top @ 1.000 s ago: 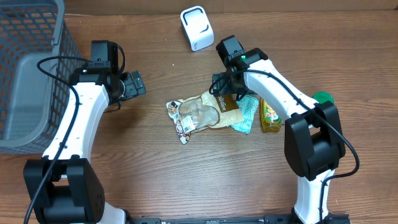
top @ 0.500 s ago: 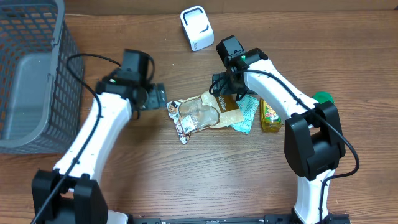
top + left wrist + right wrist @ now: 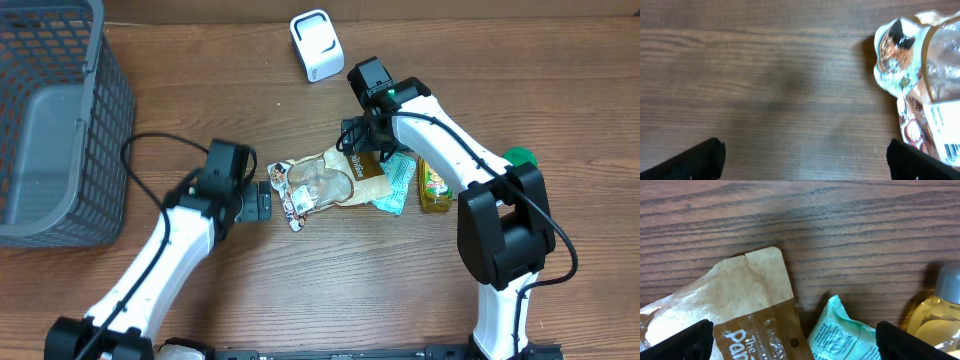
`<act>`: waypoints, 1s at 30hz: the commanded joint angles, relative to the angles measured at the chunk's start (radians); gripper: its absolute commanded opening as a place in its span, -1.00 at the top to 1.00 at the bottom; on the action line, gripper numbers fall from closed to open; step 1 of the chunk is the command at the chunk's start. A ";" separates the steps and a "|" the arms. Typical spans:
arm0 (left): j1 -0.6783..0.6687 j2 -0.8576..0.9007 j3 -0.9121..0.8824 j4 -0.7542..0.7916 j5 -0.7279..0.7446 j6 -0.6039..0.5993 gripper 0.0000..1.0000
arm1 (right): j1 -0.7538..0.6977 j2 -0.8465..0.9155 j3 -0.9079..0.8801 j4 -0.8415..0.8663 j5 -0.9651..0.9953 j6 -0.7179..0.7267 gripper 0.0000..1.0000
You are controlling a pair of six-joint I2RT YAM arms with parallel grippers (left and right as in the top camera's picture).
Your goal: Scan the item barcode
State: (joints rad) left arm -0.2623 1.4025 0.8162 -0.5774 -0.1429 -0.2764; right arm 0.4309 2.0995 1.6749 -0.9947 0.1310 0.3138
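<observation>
Here's the left gripper (image 3: 262, 203), jaws spread wide and empty, just at nine o'clock of the printed snack packet (image 3: 300, 190). Its barcode label (image 3: 951, 150) peeks in at four o'clock of the wrist view. The right gripper (image 3: 362, 150) is also wide and empty, over the brown pouch (image 3: 352, 168). The white scanner (image 3: 316, 45) waits at twelve o'clock, well apart. Nothing lifted, nothing scanned: grasp, carry and present all remain.
</observation>
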 commanded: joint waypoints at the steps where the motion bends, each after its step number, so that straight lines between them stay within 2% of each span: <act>1: 0.002 -0.079 -0.111 0.122 0.006 0.017 -0.99 | -0.007 -0.010 -0.010 0.003 0.007 0.005 -1.00; 6: 0.007 -0.182 -0.286 0.381 0.034 0.014 -0.99 | -0.007 -0.010 -0.010 0.003 0.007 0.005 -1.00; 11: 0.055 -0.267 -0.431 0.542 0.126 0.014 -0.99 | -0.007 -0.010 -0.010 0.003 0.006 0.005 -1.00; 15: 0.131 -0.324 -0.511 0.637 0.223 0.014 -1.00 | -0.007 -0.010 -0.010 0.003 0.007 0.005 -1.00; 18: 0.184 -0.377 -0.547 0.645 0.269 0.015 -0.99 | -0.007 -0.010 -0.010 0.003 0.007 0.005 -1.00; 23: 0.209 -0.478 -0.619 0.651 0.274 0.015 -0.99 | -0.007 -0.010 -0.010 0.003 0.007 0.005 -1.00; 30: 0.211 -0.632 -0.787 0.827 0.296 0.010 -0.99 | -0.007 -0.010 -0.010 0.003 0.007 0.005 -1.00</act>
State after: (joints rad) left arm -0.0582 0.8173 0.0856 0.2131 0.1196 -0.2771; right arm 0.4309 2.0995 1.6745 -0.9951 0.1310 0.3141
